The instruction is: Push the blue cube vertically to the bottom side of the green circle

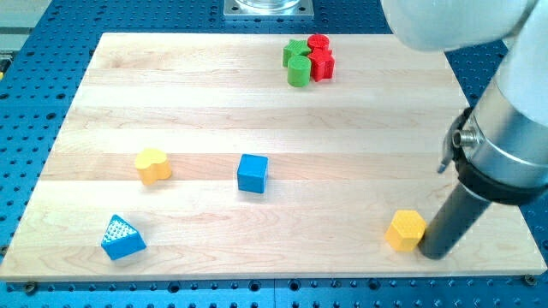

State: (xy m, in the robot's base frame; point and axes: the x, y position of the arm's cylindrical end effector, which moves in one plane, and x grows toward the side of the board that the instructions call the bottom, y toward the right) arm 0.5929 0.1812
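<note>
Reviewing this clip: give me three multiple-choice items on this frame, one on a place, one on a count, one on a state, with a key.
1. Where is my tip?
A. just right of the yellow hexagon
B. beside the blue cube
C. at the green circle

2. How many yellow blocks are there?
A. one
B. two
C. three

3. The blue cube is
A. touching the green circle
B. touching my tip
C. standing alone

Key: 1 A, the rod ends beside the hexagon. 2 B, the hexagon and the yellow heart. 3 C, bare board surrounds it.
</note>
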